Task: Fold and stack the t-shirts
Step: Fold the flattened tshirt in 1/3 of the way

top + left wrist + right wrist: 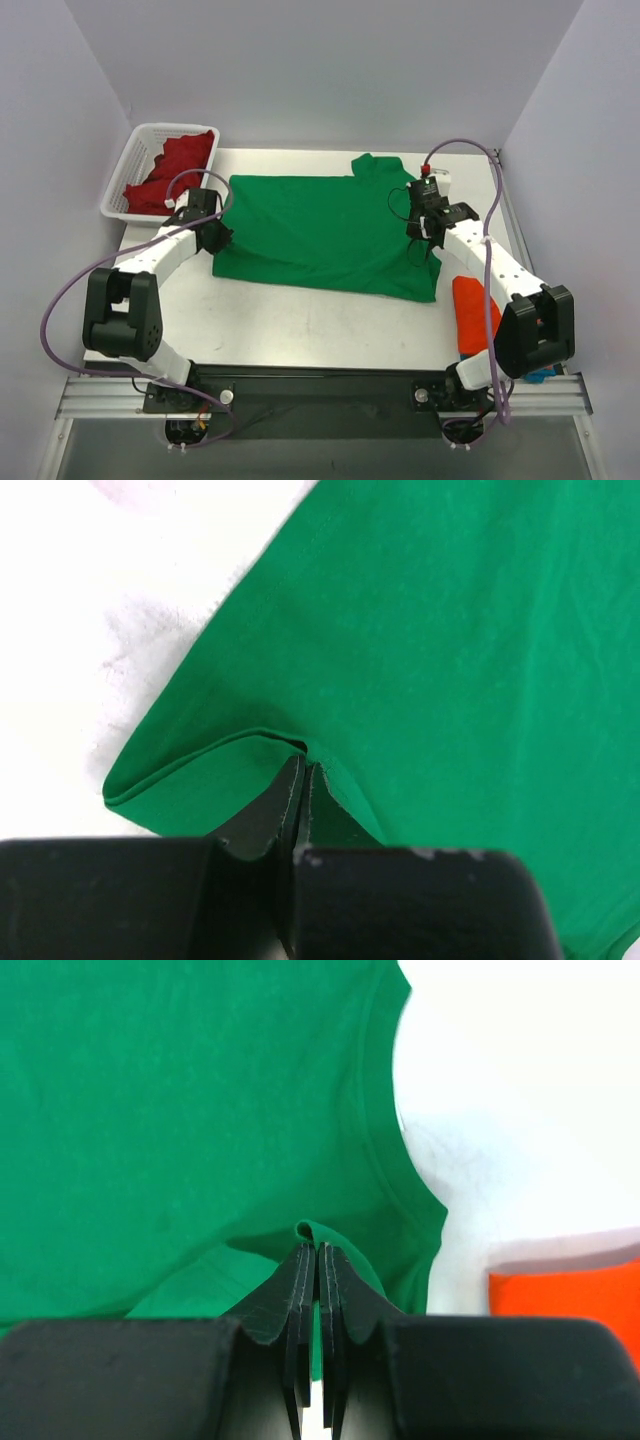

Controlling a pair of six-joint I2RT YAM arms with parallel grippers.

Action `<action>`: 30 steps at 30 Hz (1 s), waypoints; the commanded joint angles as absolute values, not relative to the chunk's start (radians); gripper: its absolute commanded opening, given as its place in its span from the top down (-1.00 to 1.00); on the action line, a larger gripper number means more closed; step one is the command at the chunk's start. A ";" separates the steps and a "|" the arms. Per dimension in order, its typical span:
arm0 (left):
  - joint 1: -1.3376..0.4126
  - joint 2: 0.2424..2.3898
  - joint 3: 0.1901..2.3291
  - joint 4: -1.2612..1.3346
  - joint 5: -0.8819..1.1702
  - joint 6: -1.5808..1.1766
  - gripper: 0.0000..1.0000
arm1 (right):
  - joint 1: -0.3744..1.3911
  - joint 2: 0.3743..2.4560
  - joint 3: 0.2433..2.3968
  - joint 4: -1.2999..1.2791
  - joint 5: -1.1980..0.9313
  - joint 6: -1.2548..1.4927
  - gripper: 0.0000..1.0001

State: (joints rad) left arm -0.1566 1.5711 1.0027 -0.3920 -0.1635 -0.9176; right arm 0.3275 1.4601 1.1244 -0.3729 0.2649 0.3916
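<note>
Our left gripper (pixel 303 768) has its fingers pressed narrow on a small pleat at the edge of the green t-shirt (pixel 450 660). Our right gripper (pixel 317 1250) pinches a raised fold at the opposite side edge in the same way. The shirt lies spread flat on the middle of the table (pixel 300 325), between our two arms. We judge that we are starting a fold of this shirt. The next move calls for releasing both pinches. An orange t-shirt (pixel 473 312) lies compact near the right arm, and a dark red t-shirt (pixel 175 165) sits in the white basket (pixel 118 190).
</note>
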 commanded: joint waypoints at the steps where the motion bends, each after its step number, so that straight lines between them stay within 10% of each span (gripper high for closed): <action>1: -0.137 1.588 1.072 -0.367 -0.187 -0.931 1.00 | 0.307 1.483 1.178 -0.321 0.233 0.345 1.00; 30: -0.060 1.712 1.184 -0.345 -0.161 -0.943 1.00 | 0.238 1.646 1.330 -0.207 0.186 0.284 1.00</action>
